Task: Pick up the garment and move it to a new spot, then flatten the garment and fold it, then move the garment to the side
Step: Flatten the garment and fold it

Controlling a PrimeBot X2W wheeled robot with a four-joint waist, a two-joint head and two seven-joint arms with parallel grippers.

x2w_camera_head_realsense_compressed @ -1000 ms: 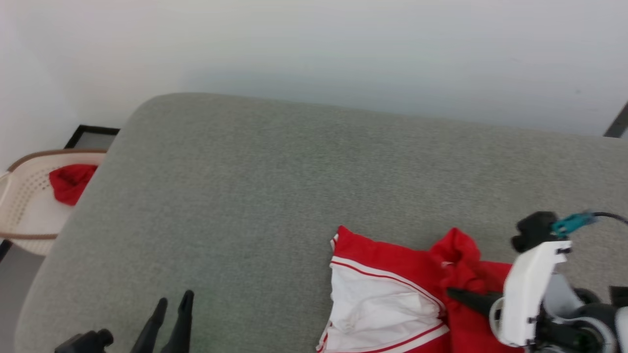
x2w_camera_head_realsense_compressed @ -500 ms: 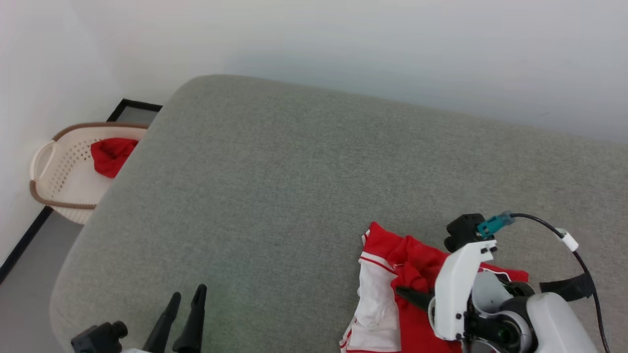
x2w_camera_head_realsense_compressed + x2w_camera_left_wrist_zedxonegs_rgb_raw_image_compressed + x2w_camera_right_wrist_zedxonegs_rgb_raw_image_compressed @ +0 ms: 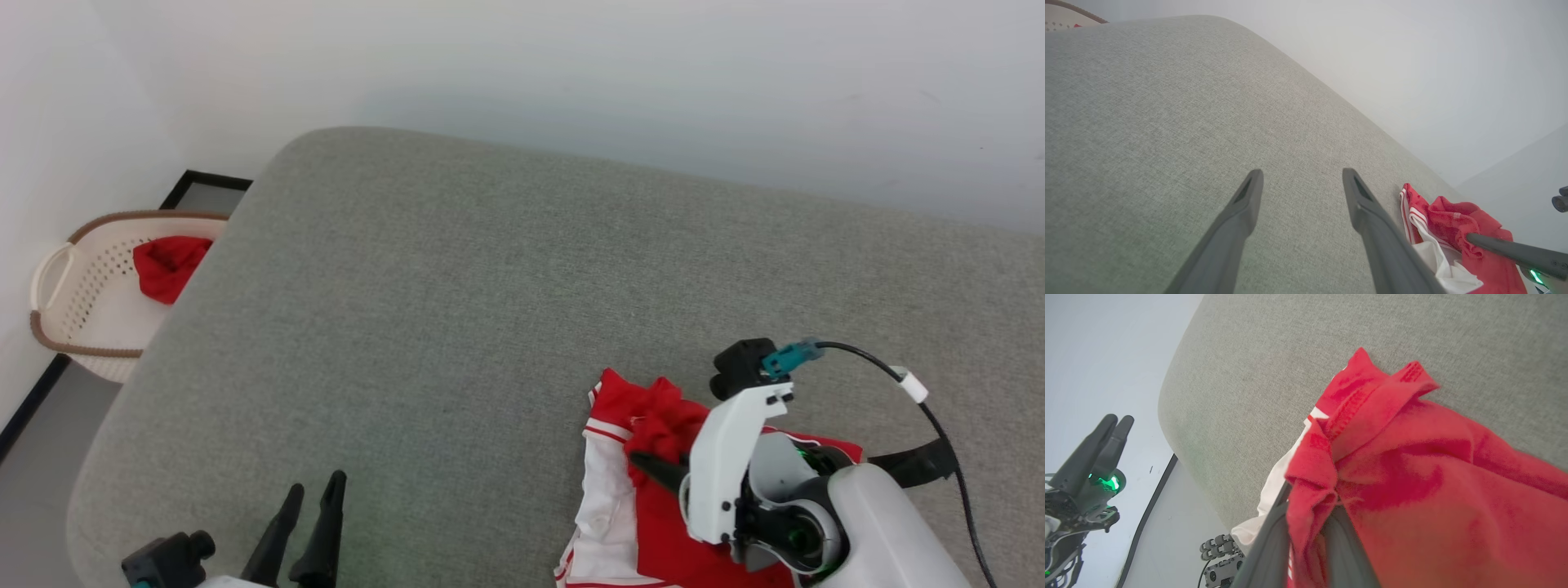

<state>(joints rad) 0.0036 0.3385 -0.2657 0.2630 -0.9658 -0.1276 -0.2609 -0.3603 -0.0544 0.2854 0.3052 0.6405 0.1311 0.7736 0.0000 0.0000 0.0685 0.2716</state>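
- Red fabric of the garment [image 3: 665, 420] is bunched tighter than a second ago. The white sleeve panel, then spread wide, now shows as a narrow strip with a red fold heaped over it.
- Right end effector [image 3: 645, 464] is pinching that red fold. In the right wrist view, cloth is gathered between its nearly closed fingers and drapes over them.
- Head camera has swung in the meantime, so the shift of the whole scene is not the garment's own travel. The change in its shape is real.
- Judging by this, the folding is under way and the grip is starting to loosen. The garment is already laid out, and the move to the side is still to come.
- Garment lies at the near right of the grey woven surface [image 3: 449, 310], its lower part running off the bottom of the head view.
- Left end effector [image 3: 1302, 173] hovers with its fingers spread wide and holds nothing, over bare surface to the garment's left.
- Pale wall [image 3: 571, 65] stands behind. At far left, a cream perforated basket [image 3: 49, 327] with a brown rim sits on the floor [image 3: 41, 457] and holds a small red cloth [image 3: 167, 265].
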